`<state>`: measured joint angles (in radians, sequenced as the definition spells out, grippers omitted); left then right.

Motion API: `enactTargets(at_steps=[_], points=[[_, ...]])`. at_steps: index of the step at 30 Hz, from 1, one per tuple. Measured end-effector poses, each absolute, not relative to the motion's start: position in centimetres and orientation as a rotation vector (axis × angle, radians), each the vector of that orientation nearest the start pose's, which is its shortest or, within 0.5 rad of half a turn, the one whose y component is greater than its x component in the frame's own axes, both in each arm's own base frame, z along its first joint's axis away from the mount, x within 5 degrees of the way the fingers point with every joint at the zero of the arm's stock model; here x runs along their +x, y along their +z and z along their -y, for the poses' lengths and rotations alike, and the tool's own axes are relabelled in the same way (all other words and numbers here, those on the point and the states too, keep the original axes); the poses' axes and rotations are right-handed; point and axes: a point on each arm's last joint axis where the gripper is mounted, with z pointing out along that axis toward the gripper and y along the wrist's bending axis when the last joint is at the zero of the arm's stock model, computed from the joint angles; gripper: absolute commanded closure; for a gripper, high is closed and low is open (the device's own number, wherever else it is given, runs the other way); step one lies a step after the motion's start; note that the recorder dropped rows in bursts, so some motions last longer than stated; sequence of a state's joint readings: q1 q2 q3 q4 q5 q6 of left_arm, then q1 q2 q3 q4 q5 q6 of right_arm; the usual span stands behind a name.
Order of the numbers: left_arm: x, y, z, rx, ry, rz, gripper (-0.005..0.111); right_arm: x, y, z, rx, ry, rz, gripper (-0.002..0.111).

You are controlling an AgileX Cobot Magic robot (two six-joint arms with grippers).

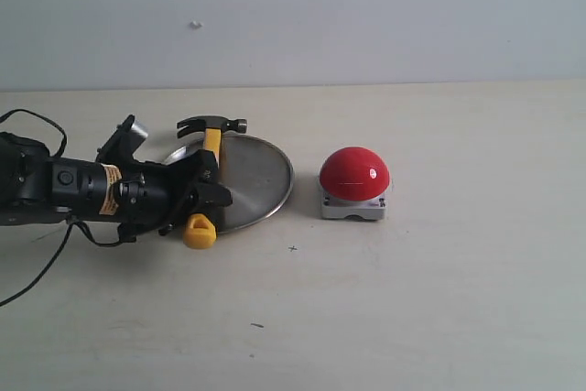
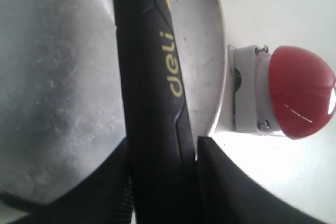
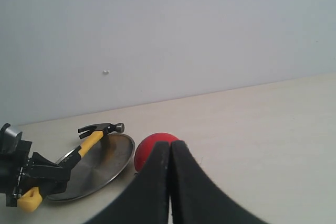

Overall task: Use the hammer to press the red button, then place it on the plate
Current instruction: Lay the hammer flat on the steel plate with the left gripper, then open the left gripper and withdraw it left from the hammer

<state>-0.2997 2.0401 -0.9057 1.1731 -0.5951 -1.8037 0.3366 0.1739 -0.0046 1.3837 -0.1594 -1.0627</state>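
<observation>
Open counter (image 1: 430,309) was noted in front of and to the right of all items, and the wall was found well behind them. The red button (image 1: 354,172) was seen on its grey base, just beside the right rim of the plate (image 1: 261,180) but apart from it.

The hammer (image 1: 211,142) was found lying across the left part of the plate. Its steel head projected past the far rim and its yellow looped end past the near rim.

The left end effector (image 1: 209,185) was set with one finger on either side of the handle, close against it. Whether the handle was clamped could not be told. The right end effector (image 3: 170,153) was observed drawn fully together with nothing held, pointed toward the button and apart from it.
</observation>
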Motion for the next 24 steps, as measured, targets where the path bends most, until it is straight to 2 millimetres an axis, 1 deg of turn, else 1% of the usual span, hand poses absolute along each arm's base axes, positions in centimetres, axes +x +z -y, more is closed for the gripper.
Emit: enactTargets(at_steps=[1, 3, 5, 7, 16, 19, 20, 21, 23, 24], points=[[33.1, 9.6, 15.2, -0.218, -1.098, -2.496, 0.067, 7.1, 20.7, -1.0, 0.107, 0.377, -1.632, 0.108], [33.1, 9.5, 15.2, -0.201, -1.092, -2.503, 0.057, 7.1, 20.7, -1.0, 0.107, 0.377, -1.632, 0.108], [33.0, 9.5, 15.2, -0.186, -1.089, -2.509, 0.044, 7.1, 20.7, -1.0, 0.107, 0.377, -1.632, 0.108], [33.0, 9.5, 15.2, -0.174, -1.095, -2.511, 0.041, 7.1, 20.7, -1.0, 0.107, 0.377, -1.632, 0.108], [33.0, 9.9, 15.3, -0.155, -1.094, -2.51, 0.041, 7.1, 20.7, -1.0, 0.107, 0.377, -1.632, 0.108], [33.1, 10.1, 14.6, -0.167, -1.085, -2.526, 0.041, 7.1, 20.7, -1.0, 0.107, 0.377, -1.632, 0.108], [33.2, 10.3, 14.0, -0.175, -1.079, -2.535, 0.042, 7.1, 20.7, -1.0, 0.107, 0.377, -1.632, 0.108], [33.2, 10.4, 13.6, -0.181, -1.075, -2.542, 0.045, 7.1, 20.7, -1.0, 0.107, 0.377, -1.632, 0.108], [33.4, 10.9, 12.3, -0.19, -1.071, -2.553, 0.055, 7.1, 20.7, -1.0, 0.107, 0.377, -1.632, 0.108], [33.5, 11.2, 11.7, -0.199, -1.071, -2.557, 0.063, 7.1, 20.7, -1.0, 0.108, 0.376, -1.632, 0.108]])
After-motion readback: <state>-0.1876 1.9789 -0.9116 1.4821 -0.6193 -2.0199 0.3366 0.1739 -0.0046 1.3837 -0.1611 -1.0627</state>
